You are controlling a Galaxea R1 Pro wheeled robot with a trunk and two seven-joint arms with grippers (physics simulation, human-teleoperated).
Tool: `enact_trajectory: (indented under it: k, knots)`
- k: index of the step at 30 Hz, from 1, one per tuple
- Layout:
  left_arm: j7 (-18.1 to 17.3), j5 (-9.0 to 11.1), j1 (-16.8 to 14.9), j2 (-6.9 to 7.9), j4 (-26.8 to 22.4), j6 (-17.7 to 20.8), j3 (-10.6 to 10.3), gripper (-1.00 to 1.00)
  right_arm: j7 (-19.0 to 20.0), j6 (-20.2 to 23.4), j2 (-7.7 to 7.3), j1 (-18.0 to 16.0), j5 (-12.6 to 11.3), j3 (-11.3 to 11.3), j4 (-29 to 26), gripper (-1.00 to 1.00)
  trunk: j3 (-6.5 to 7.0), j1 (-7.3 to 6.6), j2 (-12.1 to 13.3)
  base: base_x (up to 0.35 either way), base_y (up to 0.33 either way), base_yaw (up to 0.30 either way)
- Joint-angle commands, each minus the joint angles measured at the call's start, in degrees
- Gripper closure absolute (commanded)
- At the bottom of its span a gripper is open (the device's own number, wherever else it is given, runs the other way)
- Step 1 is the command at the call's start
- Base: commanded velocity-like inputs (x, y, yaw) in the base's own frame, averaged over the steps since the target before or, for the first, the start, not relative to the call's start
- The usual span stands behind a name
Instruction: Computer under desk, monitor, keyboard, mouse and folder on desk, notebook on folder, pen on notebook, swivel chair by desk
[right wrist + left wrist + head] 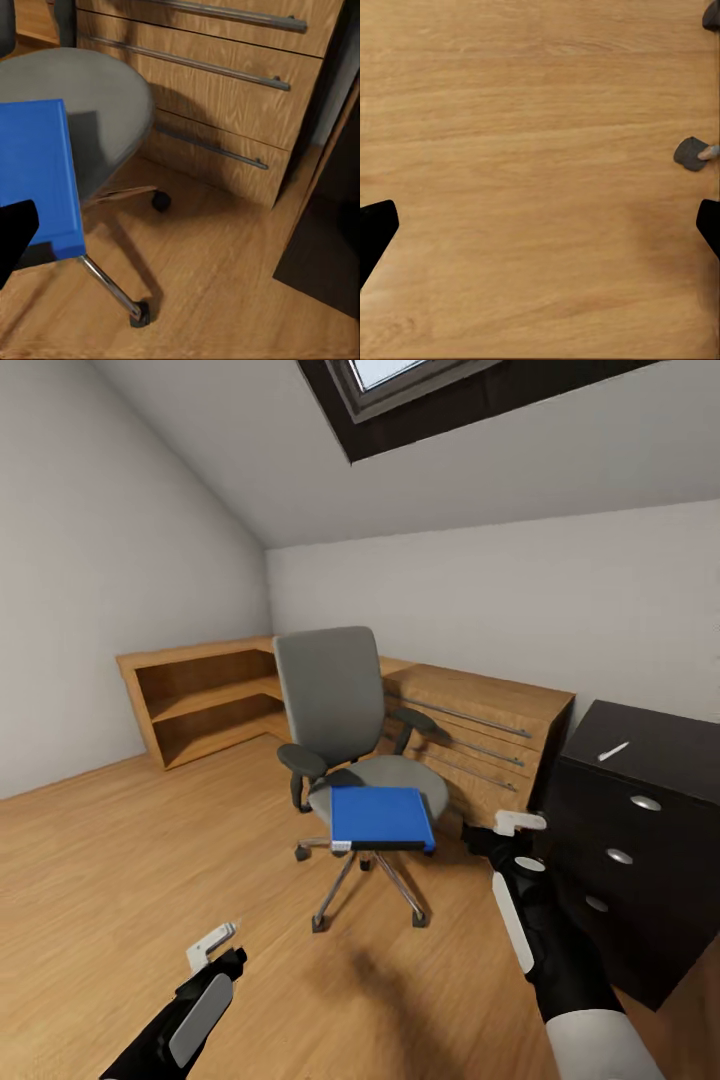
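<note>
The grey swivel chair stands mid-room on the wood floor, with the bright-blue folder lying on the front of its seat and overhanging the edge. My right gripper hovers just right of the folder, open and empty. Its wrist view shows the folder on the seat and a chrome leg with a castor. My left gripper is low over the floor, in front and to the left of the chair, and its fingers are spread wide. A white pen lies on a glossy black top at the right.
A black drawer unit with round silver knobs stands close on the right of my right arm. Oak drawers with long bar handles sit behind the chair. Low oak shelving fills the left corner under the sloped wall. A chair castor shows near my left gripper.
</note>
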Motion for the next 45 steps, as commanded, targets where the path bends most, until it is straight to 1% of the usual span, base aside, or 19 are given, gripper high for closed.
enact_trajectory:
  k: [1,6,9,11,16,20,21,23,24,25,26,29,30,32,35,36,40,41,45]
  knots:
    - [0.4,0.2,0.0,0.09,-0.2,-0.2,-0.3,-1.0,-0.2,0.2,0.02,0.0,-0.2,0.0,0.2,-1.0,-0.06,-0.05,0.0,-0.296,0.064,-0.001]
    - [0.4,0.3,0.0,0.33,-1.7,-1.1,-0.1,-1.0,-0.1,0.2,0.03,0.0,-0.3,0.0,0.8,-1.0,-0.06,-0.05,0.0,-0.177,0.034,-0.001]
    - [0.5,0.5,-0.1,0.52,-4.5,-1.1,-0.1,-1.0,0.0,0.2,0.09,0.0,-0.4,0.0,1.0,-1.0,-0.06,-0.05,0.0,-0.071,0.014,0.0]
    - [0.7,0.7,-0.1,0.96,-8.6,-0.9,0.0,-1.0,0.0,0.1,0.28,0.0,-0.4,0.3,0.9,-1.0,-0.06,-0.05,0.0,-0.027,0.005,0.0]
    - [0.8,0.9,-0.1,1.15,-11.1,-0.8,0.0,-1.0,0.1,0.1,0.44,0.0,-0.5,0.6,1.0,-1.0,-0.06,-0.05,0.0,-0.01,0.002,0.0]
    - [0.8,2.0,-0.1,1.22,-13.0,-0.7,0.1,-1.0,0.1,0.0,0.43,0.0,-0.6,0.7,1.1,-1.0,-0.78,0.83,-1.6,-0.003,0.001,0.0]
    - [0.9,5.7,0.1,2.02,-16.0,1.1,0.1,-1.0,0.3,-1.3,0.13,0.0,-0.6,0.5,2.6,-1.0,-0.96,1.05,-2.0,0.0,0.0,0.0]
    - [0.9,6.1,0.3,2.16,-17.1,2.4,0.1,-1.0,0.3,-2.4,0.1,0.0,-0.6,0.3,3.9,-1.0,-1.31,1.49,-2.8,0.0,0.0,0.0]
    - [0.9,6.4,0.7,2.26,-18.4,3.8,0.1,-1.0,0.3,-3.8,0.08,0.0,-0.6,0.0,5.6,-1.0,-1.49,1.71,-3.2,0.0,0.0,0.0]
    - [0.9,6.7,1.5,2.35,-20.5,5.3,0.1,-1.0,0.4,-6.2,0.06,0.0,-0.6,-0.8,8.6,-1.0,-1.67,1.93,-3.6,0.0,0.0,0.0]
    - [0.9,6.7,2.1,2.39,-21.8,5.8,0.1,-1.0,0.4,-7.7,0.05,-0.1,-0.6,-1.5,10.6,-1.0,-1.85,2.15,-4.0,0.0,0.0,0.0]
    - [0.9,6.8,3.0,2.42,-23.6,6.4,0.1,-1.0,0.6,-9.6,0.09,-0.1,-0.9,-2.7,13.0,-1.0,-2.39,2.81,-5.2,0.0,0.0,0.0]
    - [0.9,6.9,3.4,2.41,-24.5,6.6,0.1,-1.0,0.9,-10.4,0.1,-0.1,-1.7,-3.3,14.0,-1.0,-2.57,3.03,-5.6,0.0,0.0,0.0]
    - [0.9,6.9,3.8,2.4,-25.1,6.7,0.0,-1.0,1.7,-10.9,0.09,-0.1,-3.0,-3.8,14.7,-1.0,-2.93,3.47,-6.4,0.0,0.0,0.0]
    - [0.9,6.9,4.1,2.4,-25.7,6.8,0.0,-1.0,3.1,-11.3,-0.03,-0.1,-5.8,-4.2,15.4,-1.0,-3.47,4.13,-7.7,0.0,0.0,0.0]
    - [0.9,6.9,4.2,2.41,-25.9,6.9,0.0,-1.0,4.1,-11.4,-0.36,-0.2,-7.8,-4.3,15.7,-1.0,-3.65,4.35,-8.1,0.0,0.0,0.0]
    - [0.9,6.8,4.3,2.41,-26.1,6.9,0.0,-1.0,5.7,-11.6,-1.77,-0.2,-11.6,-4.5,16.9,-1.0,-4.37,5.23,-9.7,0.0,0.0,0.0]
    - [0.9,6.8,4.3,2.4,-26.2,6.9,0.0,-1.0,6.6,-11.7,-2.64,-0.2,-13.5,-4.6,17.8,-1.0,-4.55,5.44,-10.1,0.0,0.0,0.0]
    - [0.9,6.8,4.4,2.39,-26.3,7.0,0.0,-1.0,8.7,-11.7,-4.25,-0.5,-17.7,-4.6,21.1,-1.0,-5.26,6.32,-11.7,0.0,0.0,0.0]
